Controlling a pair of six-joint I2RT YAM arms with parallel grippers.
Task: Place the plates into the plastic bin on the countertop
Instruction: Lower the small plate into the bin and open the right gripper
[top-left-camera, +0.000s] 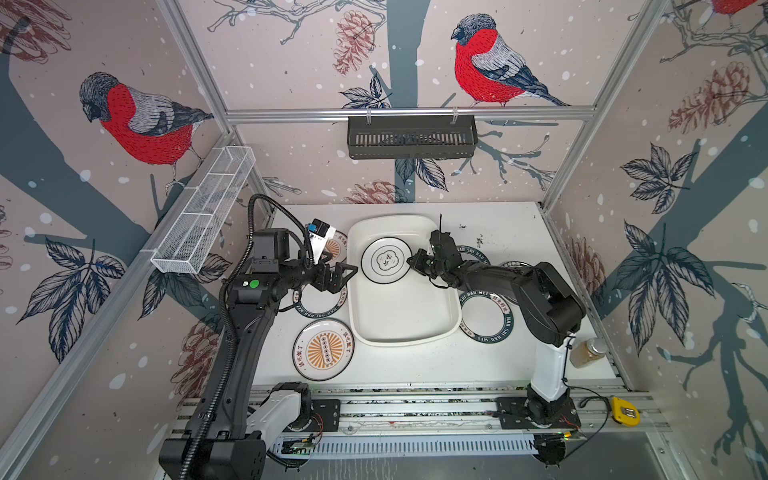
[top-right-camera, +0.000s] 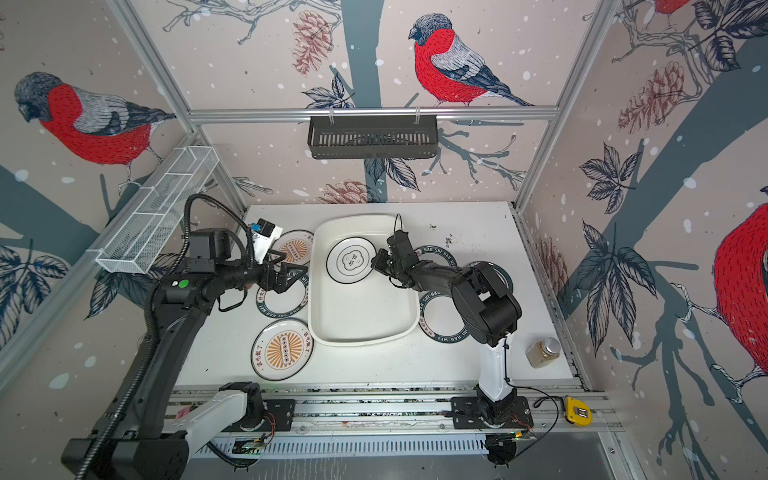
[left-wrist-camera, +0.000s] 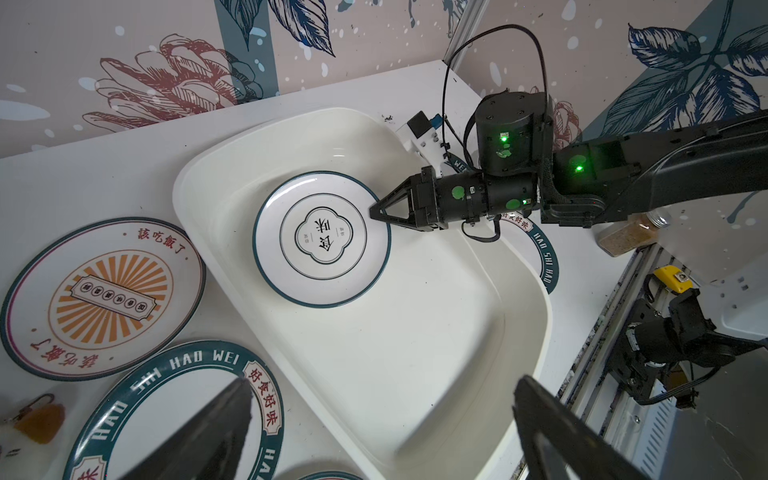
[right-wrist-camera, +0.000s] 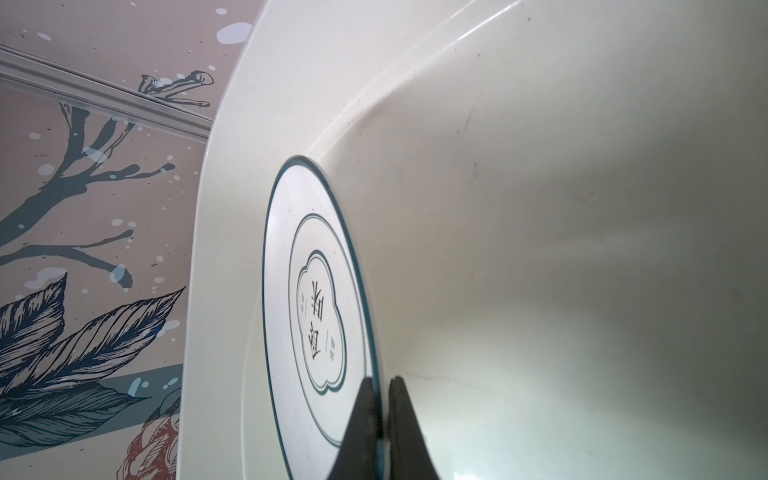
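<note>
We pinch the stiff, slippery-looking plate (left-wrist-camera: 322, 239) by its rim with our right pincer (left-wrist-camera: 375, 212); our left pincer (top-left-camera: 344, 275) gapes, empty.

Left arm (top-left-camera: 291, 276) reaches toward the middle, jaws spread wide; right arm (top-left-camera: 490, 274) reaches opposite, jaws pinched shut

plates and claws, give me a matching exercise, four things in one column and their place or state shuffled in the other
1 black-ringed plate
2 front sunburst plate
3 left claw
4 right claw

a open wide
b inside the plastic bin
c shut on a plate's rim
d flat on the countertop, left of the bin

Pairs: 1-b, 2-d, 3-a, 4-c
</note>
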